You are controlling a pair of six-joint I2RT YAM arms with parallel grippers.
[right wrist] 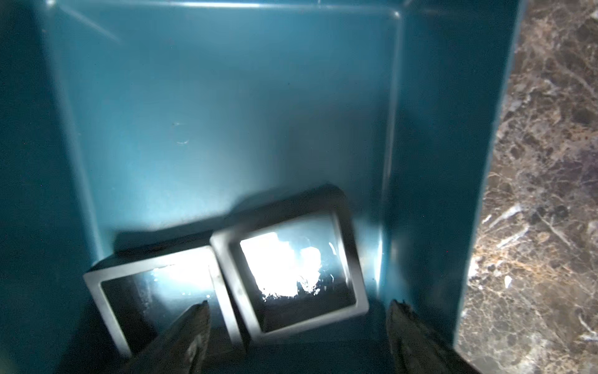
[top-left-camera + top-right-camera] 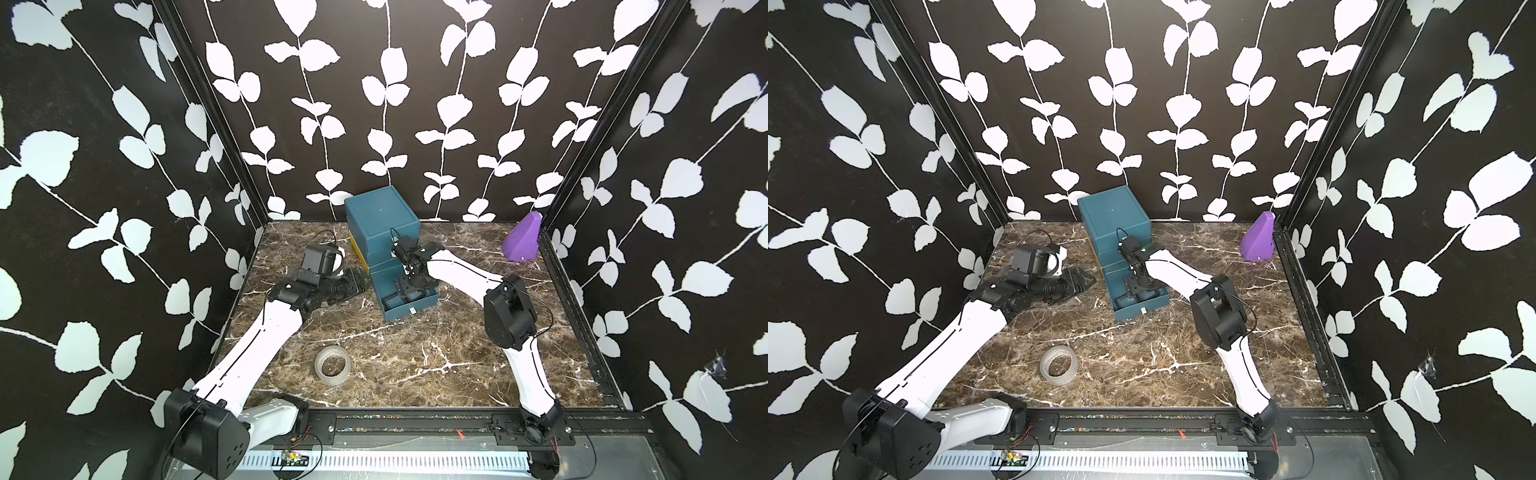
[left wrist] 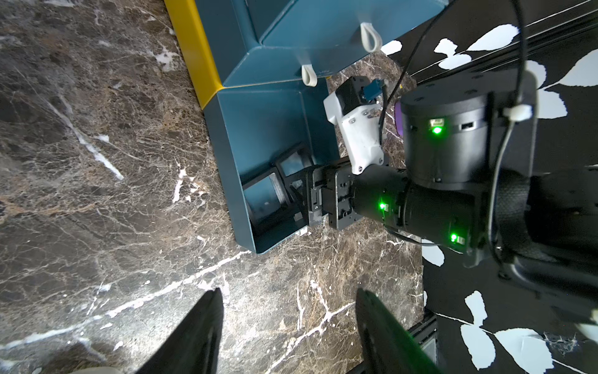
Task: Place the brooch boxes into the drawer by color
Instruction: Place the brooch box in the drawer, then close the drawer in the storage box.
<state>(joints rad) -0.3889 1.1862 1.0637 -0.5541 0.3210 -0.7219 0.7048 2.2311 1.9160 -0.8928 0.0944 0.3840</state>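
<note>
Tape roll (image 2: pixel 333 365) and purple wedge (image 2: pixel 522 239) sit apart from drawer (image 2: pixel 382 216).

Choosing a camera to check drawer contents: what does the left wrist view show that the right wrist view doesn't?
Left wrist only: the teal chest's yellow side edge, two white pull tabs, and the right gripper reaching into the open teal drawer. Right wrist only: the right fingers, spread apart. Both: that drawer holding two dark square-framed brooch boxes side by side, and the brown marble tabletop.
</note>
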